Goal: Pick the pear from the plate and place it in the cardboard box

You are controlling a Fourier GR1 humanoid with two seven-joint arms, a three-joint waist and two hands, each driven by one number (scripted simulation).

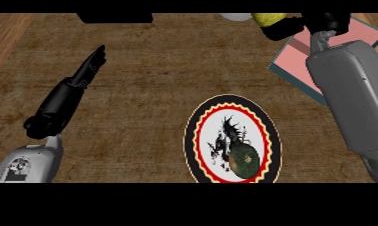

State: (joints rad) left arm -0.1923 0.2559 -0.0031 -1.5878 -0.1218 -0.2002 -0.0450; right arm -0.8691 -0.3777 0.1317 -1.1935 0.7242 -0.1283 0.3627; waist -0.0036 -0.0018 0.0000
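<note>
The right hand [291,26] is curled round the yellow pear [267,18], up near the top edge beside the pink cardboard box [301,57]. The left hand [87,72] rests open on the desk [148,85]. A plate [193,140] sits lower down.

No words, brand names or numbers can be read anywhere here. The plate [198,135] is printed only with decoration: a black rim, a red and yellow scalloped ring, and a dark ink-like figure on its white centre, which forms no letters. The pink cardboard box [295,60] shows plain panels with a darker strip across them, and nothing is printed on it.
</note>
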